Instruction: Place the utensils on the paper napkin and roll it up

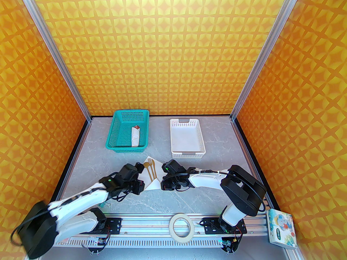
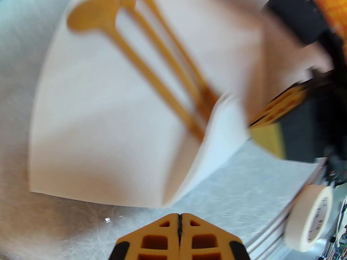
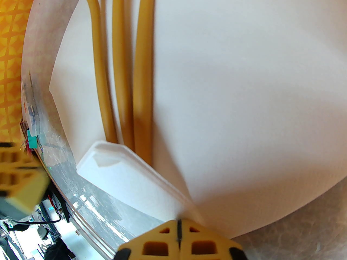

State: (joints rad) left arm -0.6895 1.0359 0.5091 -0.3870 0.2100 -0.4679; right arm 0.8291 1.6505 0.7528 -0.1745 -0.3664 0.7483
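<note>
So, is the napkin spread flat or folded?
Partly folded. One corner of the napkin is turned up over the handle ends of the utensils; the rest lies spread on the table.

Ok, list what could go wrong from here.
1. The folded flap arches loosely over the handle ends; it may spring open.
2. The utensils lie loose on the napkin; rolling could push them out.
3. The left end effector sits shut close beside the napkin and the right end effector sits shut on the napkin, at the end of its fold; they might collide or tear it.
</note>
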